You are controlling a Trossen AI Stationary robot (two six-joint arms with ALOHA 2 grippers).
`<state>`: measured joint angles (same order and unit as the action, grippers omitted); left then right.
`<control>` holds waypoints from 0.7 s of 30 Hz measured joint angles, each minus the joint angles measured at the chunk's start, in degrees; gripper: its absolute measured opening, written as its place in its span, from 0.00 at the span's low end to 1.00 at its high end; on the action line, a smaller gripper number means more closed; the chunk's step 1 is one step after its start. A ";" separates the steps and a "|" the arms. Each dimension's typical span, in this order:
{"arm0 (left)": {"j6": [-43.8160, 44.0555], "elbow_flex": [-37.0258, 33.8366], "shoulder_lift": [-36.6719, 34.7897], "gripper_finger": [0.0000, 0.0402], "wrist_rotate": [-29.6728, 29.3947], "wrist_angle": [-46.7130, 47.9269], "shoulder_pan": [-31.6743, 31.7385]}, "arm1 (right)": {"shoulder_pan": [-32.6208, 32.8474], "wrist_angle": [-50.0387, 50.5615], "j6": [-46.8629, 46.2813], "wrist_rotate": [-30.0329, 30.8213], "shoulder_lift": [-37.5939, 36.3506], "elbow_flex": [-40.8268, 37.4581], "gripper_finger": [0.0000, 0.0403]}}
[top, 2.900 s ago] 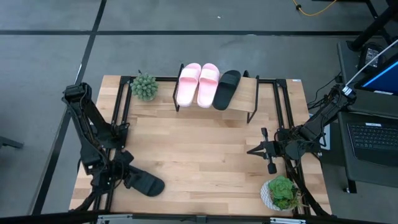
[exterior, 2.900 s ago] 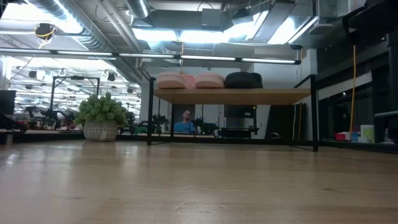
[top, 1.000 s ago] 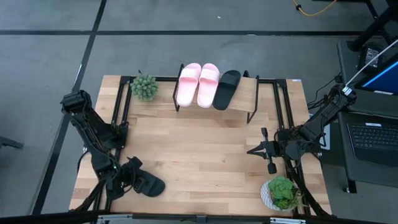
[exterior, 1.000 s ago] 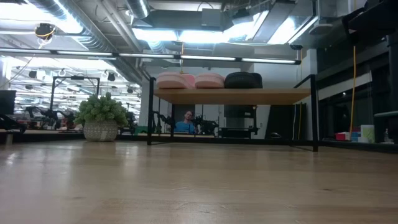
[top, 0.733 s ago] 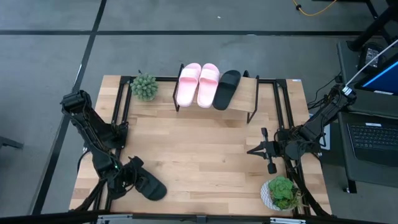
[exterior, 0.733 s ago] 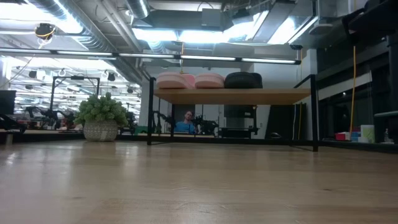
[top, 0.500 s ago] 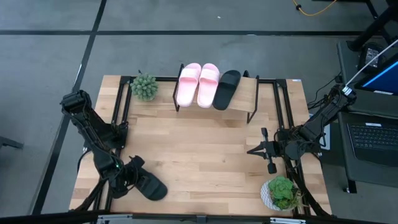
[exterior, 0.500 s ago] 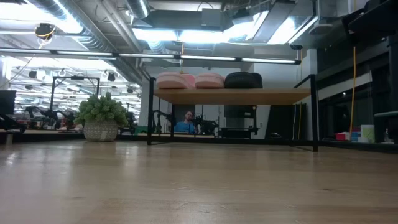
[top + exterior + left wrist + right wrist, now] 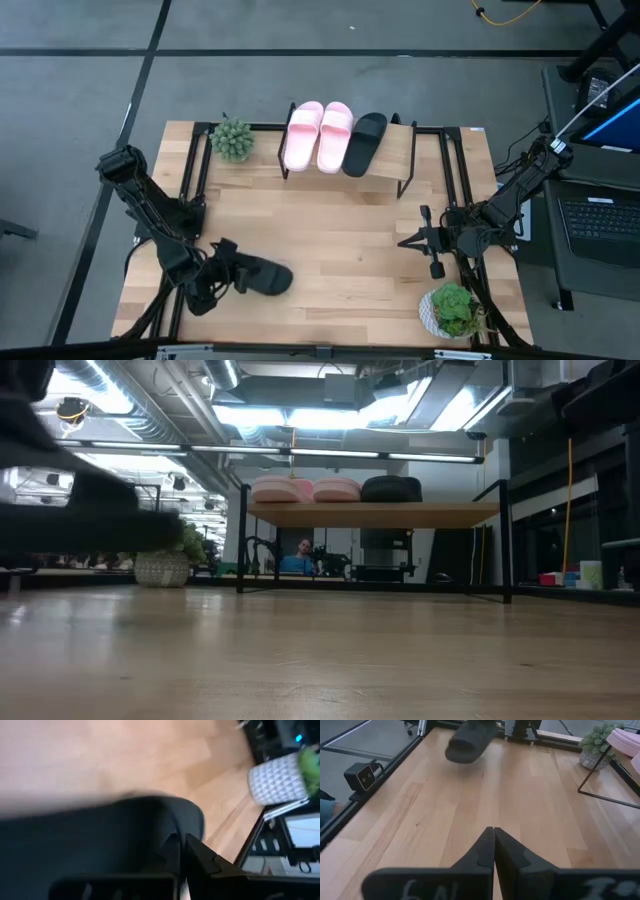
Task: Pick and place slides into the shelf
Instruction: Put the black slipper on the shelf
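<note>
Two pale pink slides (image 9: 318,135) and one black slide (image 9: 364,142) lie side by side on top of the shelf (image 9: 385,168) at the table's far middle. A second black slide (image 9: 268,278) hangs over the table's near left part, with my left gripper (image 9: 232,275) shut on it. It shows as a dark blur above the tabletop in the low view (image 9: 90,525) and in the right wrist view (image 9: 469,739). My right gripper (image 9: 420,240) waits shut over the table's right side, holding nothing. My left gripper pinches a thin edge of the black slide (image 9: 167,851) between its two fingers, at the slide's left end. Blur keeps me from telling strap from sole. The fingers come slanting from the table's left. The slide is lifted clear of the table, roughly level, reaching toward the right.
A small potted plant (image 9: 232,139) stands left of the shelf and another in a white pot (image 9: 452,308) at the near right corner. Black frame rails (image 9: 196,180) run along the table's sides. A small camera (image 9: 364,777) sits at the near edge.
My left gripper has shut on the black slide at the near left corner, then risen and gone toward the table's right. The slide has come up clear of the table and moved right with it.
</note>
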<state>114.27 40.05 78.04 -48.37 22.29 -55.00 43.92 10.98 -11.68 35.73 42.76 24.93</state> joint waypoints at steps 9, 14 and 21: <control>-14.98 4.74 0.00 0.00 -16.58 -0.10 6.13 | -0.02 0.23 0.28 0.02 0.00 0.00 0.02; -26.18 6.80 0.00 0.00 -22.83 -3.18 10.68 | -0.03 -1.62 3.91 0.15 0.00 0.00 0.02; -44.58 6.97 0.00 0.00 -27.18 -16.37 17.01 | -0.03 -7.82 11.03 0.21 0.00 0.00 0.02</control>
<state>69.69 47.03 78.04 -75.55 5.92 -37.98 43.89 3.15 -0.65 35.93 42.76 24.93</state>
